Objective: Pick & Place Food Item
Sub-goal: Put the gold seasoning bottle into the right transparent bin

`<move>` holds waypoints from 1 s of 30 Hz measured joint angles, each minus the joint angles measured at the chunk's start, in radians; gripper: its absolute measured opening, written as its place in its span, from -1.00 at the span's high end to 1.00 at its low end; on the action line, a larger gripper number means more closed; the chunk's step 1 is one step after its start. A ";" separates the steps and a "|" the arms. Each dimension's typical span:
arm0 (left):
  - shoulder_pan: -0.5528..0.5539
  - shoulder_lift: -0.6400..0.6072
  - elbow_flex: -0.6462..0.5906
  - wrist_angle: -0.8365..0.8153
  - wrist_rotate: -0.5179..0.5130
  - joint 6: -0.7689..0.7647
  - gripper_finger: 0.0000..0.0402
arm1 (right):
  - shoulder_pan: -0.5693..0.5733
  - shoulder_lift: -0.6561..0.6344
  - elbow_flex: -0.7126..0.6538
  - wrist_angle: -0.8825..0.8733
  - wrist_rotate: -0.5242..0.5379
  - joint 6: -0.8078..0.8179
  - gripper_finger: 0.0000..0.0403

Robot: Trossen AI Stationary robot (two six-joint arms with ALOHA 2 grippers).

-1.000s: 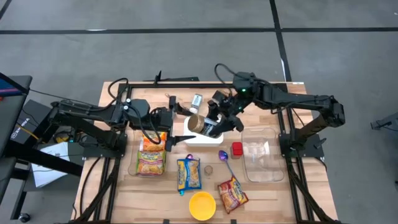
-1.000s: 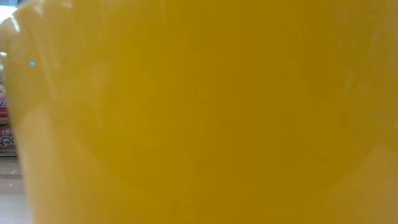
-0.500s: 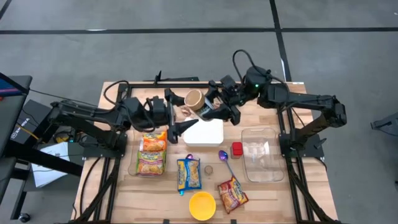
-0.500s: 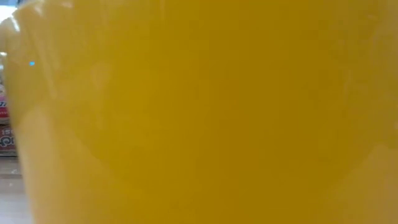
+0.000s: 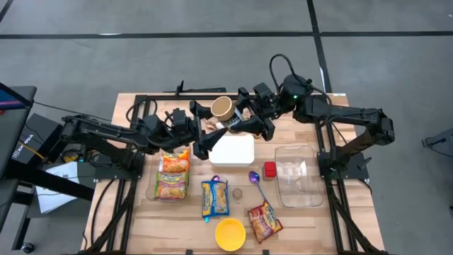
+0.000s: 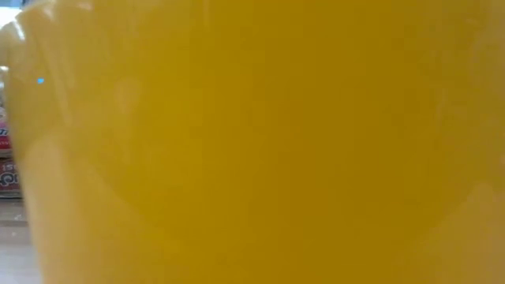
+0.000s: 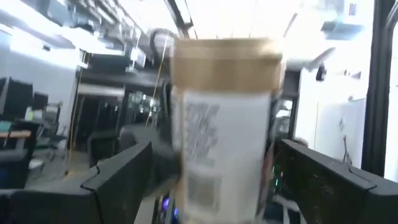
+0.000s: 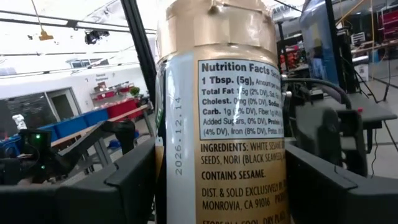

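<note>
High view, upper centre of frame: seasoning jar (image 5: 223, 108) lifted clear of the table, gold lid end turned up toward the camera, clamped between the fingers of the right gripper (image 5: 237, 119). Left gripper (image 5: 205, 144) just beside and below it in frame, fingers spread apart, closed on nothing — apparently placed to receive or steady the jar, though that is only a guess. Both arms reaching in over the white lidded box (image 5: 232, 149), most likely because the jar came from there or is crossing above it.

Right wrist view: jar (image 8: 217, 112) filling the middle, nutrition label readable, dark fingers (image 8: 118, 186) pressed against either side of the body. Held round the body and not the lid, probably for a surer hold on a smooth cylinder.

Left wrist view: same jar (image 7: 224, 118) standing between spread fingers (image 7: 118, 180), gaps showing on both sides, so no contact.

Low view: blocked almost wholly by the yellow bowl (image 6: 252, 142), which sits at bottom centre in the high view (image 5: 230, 233).

Lower in frame: noodle packets (image 5: 173, 177), purple spoon (image 5: 255, 179), clear container (image 5: 297, 175) at lower right — a likely drop spot, unconfirmed.
</note>
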 joint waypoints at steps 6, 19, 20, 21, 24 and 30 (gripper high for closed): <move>0.027 0.014 -0.001 0.048 0.004 -0.012 -0.70 | -0.002 0.001 0.000 -0.034 0.003 -0.026 -0.35; 0.071 0.022 0.000 0.056 0.020 -0.039 -0.70 | -0.008 0.002 0.000 -0.085 0.051 -0.077 -0.35; 0.075 0.027 0.000 0.063 0.027 -0.043 -0.70 | -0.008 0.002 0.000 -0.084 0.054 -0.078 -0.35; 0.078 0.033 0.000 0.076 0.029 -0.049 -0.70 | -0.008 0.002 0.000 -0.083 0.054 -0.079 -0.35; 0.088 0.035 0.000 0.088 0.035 -0.050 -0.69 | -0.015 0.002 0.000 -0.084 0.058 -0.079 -0.35; 0.119 0.035 0.000 0.089 0.087 -0.092 -0.64 | -0.016 0.002 0.000 -0.105 0.080 -0.095 -0.35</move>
